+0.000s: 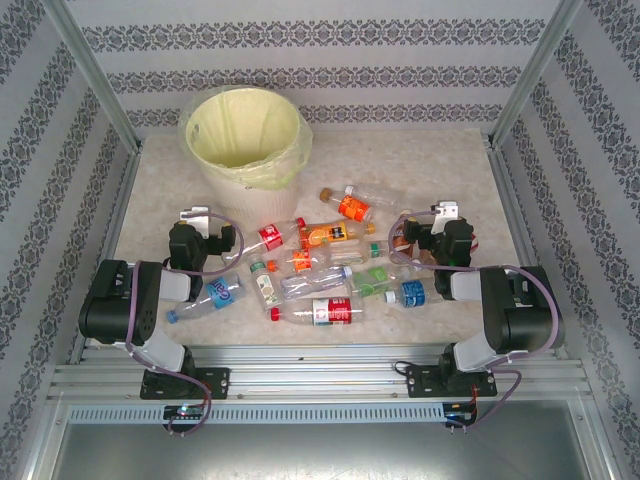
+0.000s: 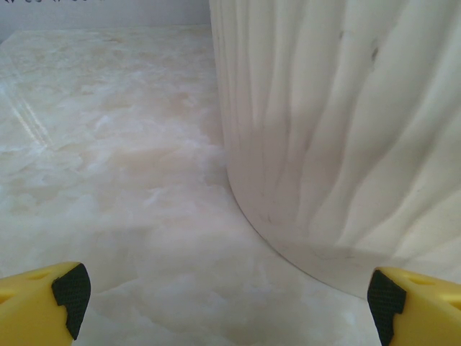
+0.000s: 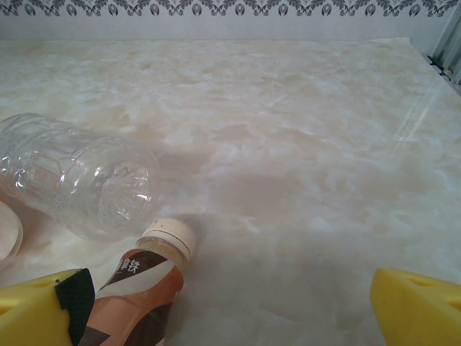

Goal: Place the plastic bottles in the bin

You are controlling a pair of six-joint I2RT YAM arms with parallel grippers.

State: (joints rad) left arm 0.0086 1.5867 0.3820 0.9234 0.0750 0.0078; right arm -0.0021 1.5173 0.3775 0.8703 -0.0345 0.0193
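The bin point(image 1: 245, 140), cream-white with a pale yellow bag, stands at the back left of the table. Several plastic bottles lie in a heap mid-table, among them a red-labelled one point(image 1: 338, 312), an orange one point(image 1: 352, 206) and a blue-labelled one point(image 1: 216, 294). My left gripper point(image 1: 198, 218) is open just left of the heap; in its wrist view the bin wall point(image 2: 338, 130) rises close ahead on the right, with bare table between the fingertips point(image 2: 69, 292). My right gripper point(image 1: 441, 216) is open at the heap's right edge. A brown-labelled bottle point(image 3: 140, 288) with a cream cap lies by its left finger, and a clear bottle point(image 3: 79, 184) beyond.
The marble-patterned table point(image 1: 440, 160) is fenced by aluminium posts and patterned walls on three sides. Bare tabletop stretches right of the bin and ahead of the right gripper point(image 3: 230, 310). A metal rail point(image 1: 320, 375) runs along the near edge by the arm bases.
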